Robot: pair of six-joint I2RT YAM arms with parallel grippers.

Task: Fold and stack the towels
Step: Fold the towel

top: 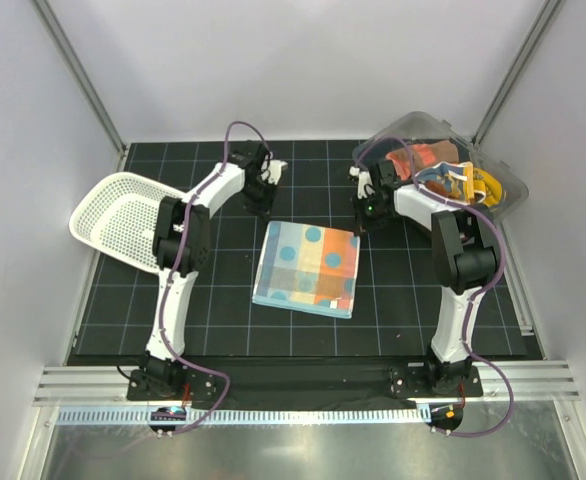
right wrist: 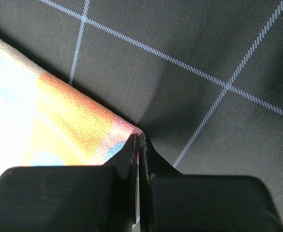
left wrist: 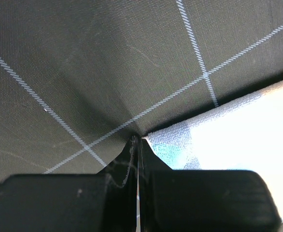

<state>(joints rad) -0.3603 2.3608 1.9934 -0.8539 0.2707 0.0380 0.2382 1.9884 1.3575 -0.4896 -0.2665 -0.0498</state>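
A spotted towel (top: 307,267) with blue, orange and yellow squares lies flat in the middle of the black grid mat. My left gripper (top: 262,200) is at its far left corner. In the left wrist view the jaws (left wrist: 138,139) are shut with the pale blue towel corner (left wrist: 180,145) at their tips. My right gripper (top: 366,214) is at the far right corner. In the right wrist view it (right wrist: 140,136) is shut on the orange-pink towel corner (right wrist: 83,130). The mat lies flat at both tips. Other towels (top: 443,172) lie crumpled in the clear bin.
A white mesh basket (top: 123,215) stands tilted at the left edge of the mat. The clear plastic bin (top: 503,185) sits at the back right, beside my right arm. Grey walls close in on both sides.
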